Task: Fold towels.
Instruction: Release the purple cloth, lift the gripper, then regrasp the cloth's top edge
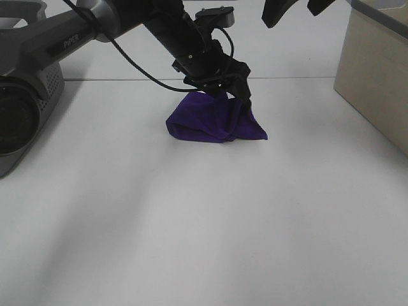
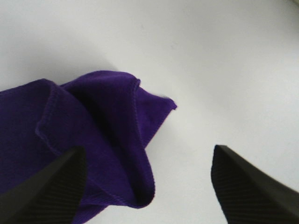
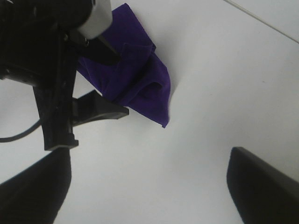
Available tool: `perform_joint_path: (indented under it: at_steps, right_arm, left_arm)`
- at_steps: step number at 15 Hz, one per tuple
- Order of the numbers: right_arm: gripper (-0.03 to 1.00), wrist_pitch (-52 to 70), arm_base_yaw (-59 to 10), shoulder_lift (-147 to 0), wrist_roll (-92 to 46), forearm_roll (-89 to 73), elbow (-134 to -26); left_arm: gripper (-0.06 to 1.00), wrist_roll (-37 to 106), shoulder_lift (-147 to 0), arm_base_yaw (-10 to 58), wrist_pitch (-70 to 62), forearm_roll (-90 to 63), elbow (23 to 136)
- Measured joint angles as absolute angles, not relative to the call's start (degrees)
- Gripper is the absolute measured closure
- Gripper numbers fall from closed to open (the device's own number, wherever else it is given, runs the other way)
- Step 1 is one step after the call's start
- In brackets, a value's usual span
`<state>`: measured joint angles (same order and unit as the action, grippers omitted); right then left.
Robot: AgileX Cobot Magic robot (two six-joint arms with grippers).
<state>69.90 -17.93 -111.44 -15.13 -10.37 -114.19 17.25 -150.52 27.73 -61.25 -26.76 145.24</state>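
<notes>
Reaching across the white counter (image 1: 191, 223), the left arm brings its left fingers (image 1: 234, 91) down onto the deep purple towel (image 1: 210, 121), which lies bunched in a loose heap on the far middle of the surface. In the high view one corner of the towel points toward the right. The left fingers stand spread well apart and are not closed on anything. One rests against the raised cloth, the other sits over bare counter just beside the towel's edge, and a rolled fold lies in the gap between them. The right fingers (image 1: 293, 4) hang high above the counter, also spread wide with nothing between them. A beige box (image 1: 376, 83) stands at the counter's right edge, well apart from the towel.
</notes>
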Motion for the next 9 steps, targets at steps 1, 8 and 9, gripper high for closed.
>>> perform_joint_path:
  at_steps: [1,8,9]
  right_arm:
    - [0.09,69.9,-17.93,-110.75,-15.13,-10.37,-114.19]
    - [0.09,69.9,-17.93,-108.63,-14.61,-12.49,-114.19]
    - [0.09,69.9,-17.93,-108.63,-14.61,-13.18,-114.19]
  left_arm:
    - [0.24,17.25,-150.52,28.19,-61.19,-27.16,145.24]
    - [0.23,11.34,-148.8,28.3,-62.22,-13.64,146.73]
    - [0.23,10.37,-149.6,28.3,-62.17,-13.98,146.73]
